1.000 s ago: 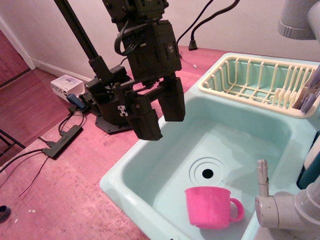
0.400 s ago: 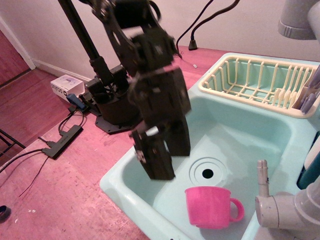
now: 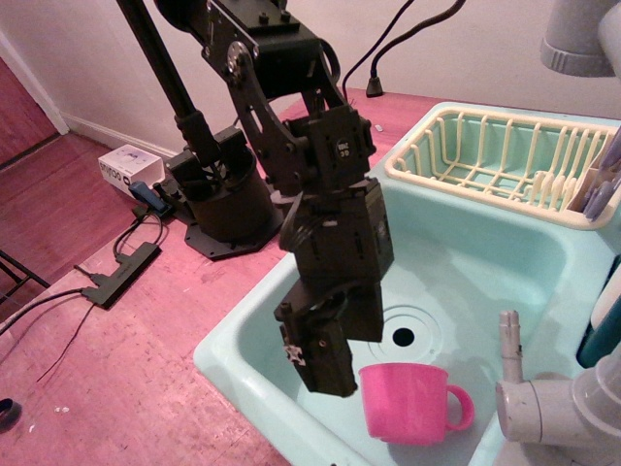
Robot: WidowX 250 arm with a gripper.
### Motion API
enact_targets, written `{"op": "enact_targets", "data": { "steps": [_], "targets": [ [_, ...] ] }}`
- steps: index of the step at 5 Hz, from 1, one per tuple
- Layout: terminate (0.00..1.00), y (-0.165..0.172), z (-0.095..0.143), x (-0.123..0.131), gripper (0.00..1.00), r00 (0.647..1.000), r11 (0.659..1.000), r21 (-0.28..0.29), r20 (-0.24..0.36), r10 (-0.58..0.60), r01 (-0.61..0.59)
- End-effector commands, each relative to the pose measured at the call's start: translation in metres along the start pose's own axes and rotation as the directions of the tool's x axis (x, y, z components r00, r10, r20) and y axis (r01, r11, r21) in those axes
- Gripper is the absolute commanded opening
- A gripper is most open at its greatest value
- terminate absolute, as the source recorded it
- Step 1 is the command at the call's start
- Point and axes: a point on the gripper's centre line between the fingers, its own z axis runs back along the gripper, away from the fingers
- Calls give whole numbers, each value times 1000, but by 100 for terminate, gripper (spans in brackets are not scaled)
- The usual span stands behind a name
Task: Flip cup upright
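Observation:
The pink cup lies on its side on the floor of the pale green sink, near its front edge, with its loop handle pointing right. Its mouth faces the drain and is slightly wider than its base. My black gripper hangs down into the sink just left of the cup, fingers pointing down. The near finger almost reaches the cup's left side. The jaws look apart and hold nothing.
The sink drain lies behind the cup. A cream dish rack sits at the back right. A grey faucet stands at the front right. The arm's base and cables are on the reddish floor to the left.
The gripper has come down and to the right, from above the sink's left rim into the basin, ending right beside the cup. The cup has not moved.

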Motion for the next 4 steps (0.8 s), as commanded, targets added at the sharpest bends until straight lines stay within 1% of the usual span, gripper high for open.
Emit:
{"op": "enact_targets", "data": {
  "steps": [1, 2, 3, 4],
  "targets": [
    [0, 3, 0, 4, 100, 1000, 1000, 0, 6, -3, 3],
    [0, 7, -8, 8, 100, 999, 1000, -10, -31, -27, 26],
    [0, 3, -18, 8, 100, 1000, 1000, -22, -28, -13, 12],
    [0, -2, -27, 15, 100, 999, 999, -38, -38, -24, 23]
  ]
}}
